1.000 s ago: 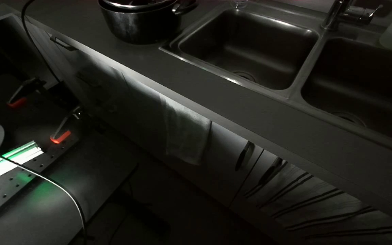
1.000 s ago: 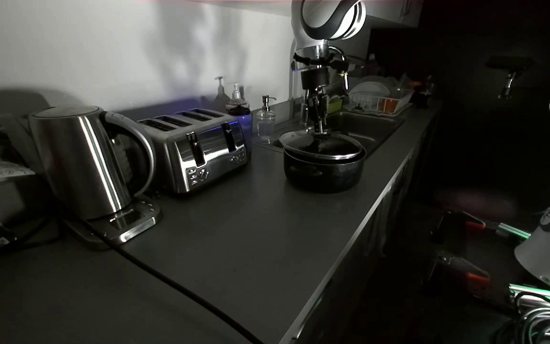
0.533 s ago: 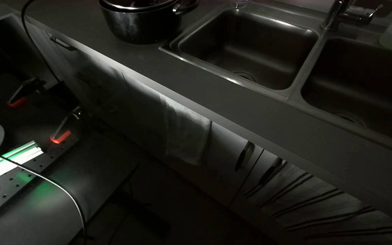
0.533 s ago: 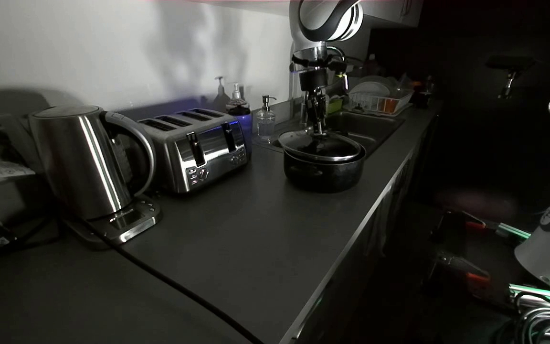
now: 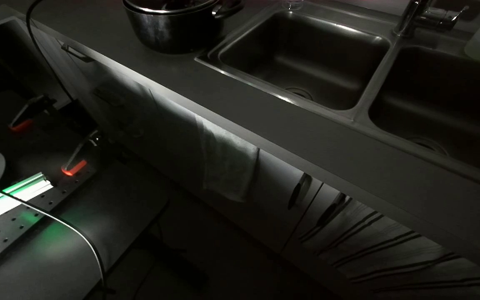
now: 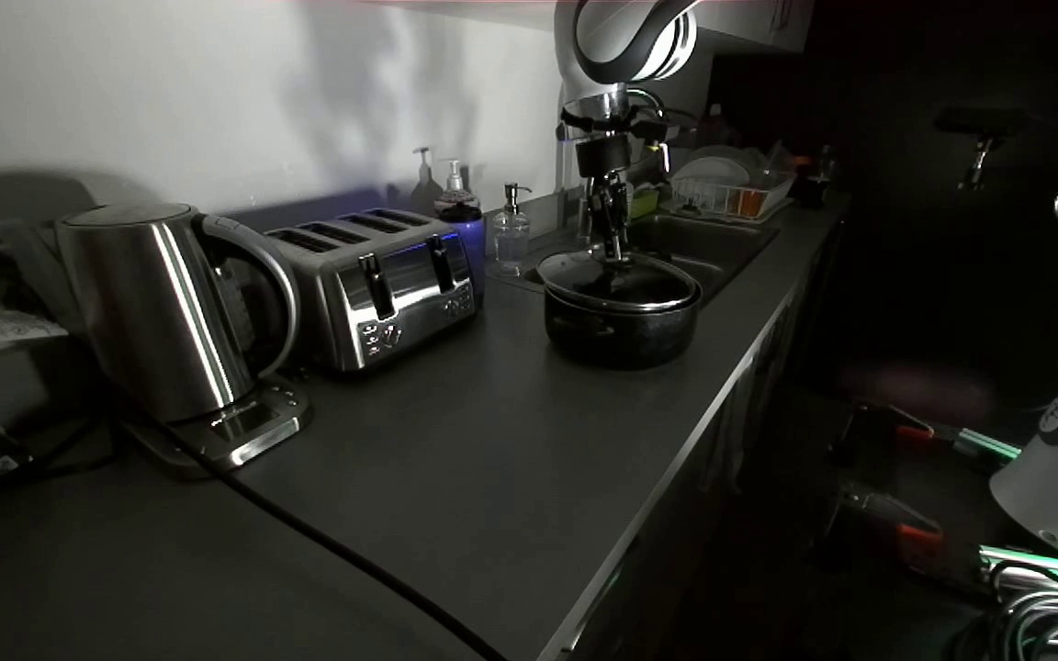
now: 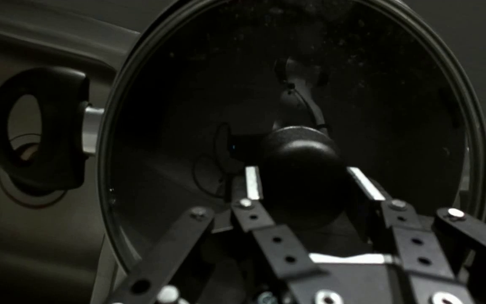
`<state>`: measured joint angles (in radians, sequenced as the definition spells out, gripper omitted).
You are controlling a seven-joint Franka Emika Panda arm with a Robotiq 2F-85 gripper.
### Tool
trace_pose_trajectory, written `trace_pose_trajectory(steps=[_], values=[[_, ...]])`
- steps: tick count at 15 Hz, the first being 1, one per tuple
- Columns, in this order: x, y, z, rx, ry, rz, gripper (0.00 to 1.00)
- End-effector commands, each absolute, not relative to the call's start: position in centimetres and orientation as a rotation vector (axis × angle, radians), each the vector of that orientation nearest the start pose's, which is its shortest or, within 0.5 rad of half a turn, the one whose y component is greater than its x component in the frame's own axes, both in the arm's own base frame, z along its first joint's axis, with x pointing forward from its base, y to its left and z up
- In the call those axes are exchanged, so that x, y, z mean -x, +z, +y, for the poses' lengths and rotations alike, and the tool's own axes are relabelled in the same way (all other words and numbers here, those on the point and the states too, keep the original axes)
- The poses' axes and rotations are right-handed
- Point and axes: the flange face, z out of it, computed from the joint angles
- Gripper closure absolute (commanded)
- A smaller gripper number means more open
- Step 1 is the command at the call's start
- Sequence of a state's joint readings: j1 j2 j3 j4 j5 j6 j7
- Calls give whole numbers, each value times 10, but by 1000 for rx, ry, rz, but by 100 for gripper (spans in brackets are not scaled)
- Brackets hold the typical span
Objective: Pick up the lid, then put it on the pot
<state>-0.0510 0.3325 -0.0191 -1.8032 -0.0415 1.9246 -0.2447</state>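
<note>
The lid, a glass disc with a metal rim, lies over the mouth of the dark pot in both exterior views: lid (image 6: 579,277), pot (image 6: 621,340); lid (image 5: 153,9), pot (image 5: 169,35). The lid's rim is at or just above the pot's rim; I cannot tell if it is fully seated. In the wrist view the lid (image 7: 399,105) covers the pot, whose side handle (image 7: 44,131) sticks out left. My gripper (image 7: 304,182) has a finger on each side of the dark knob (image 7: 304,145) and is shut on it. The gripper (image 6: 618,257) also shows pointing down at the lid.
The pot stands beside the sink basin (image 5: 219,56). A toaster (image 6: 400,294), a kettle (image 6: 148,312) and a soap dispenser (image 6: 511,234) stand along the wall. A dish rack (image 6: 731,193) is behind the sink. A black cable (image 6: 336,542) crosses the counter.
The gripper and lid have shifted slightly, and the dark gap between lid and pot rim has narrowed. The pot has also shifted very slightly. The gripper stays closed on the knob.
</note>
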Motion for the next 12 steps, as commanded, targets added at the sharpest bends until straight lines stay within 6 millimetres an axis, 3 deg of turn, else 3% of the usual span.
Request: trace_pose_trajectory(steps=[1,7,12], values=[[-612,347,-46,3140,377,-295,75],[-611,330,-42,3152,436,-311,75],[-610,328,-40,3163,450,-322,75]])
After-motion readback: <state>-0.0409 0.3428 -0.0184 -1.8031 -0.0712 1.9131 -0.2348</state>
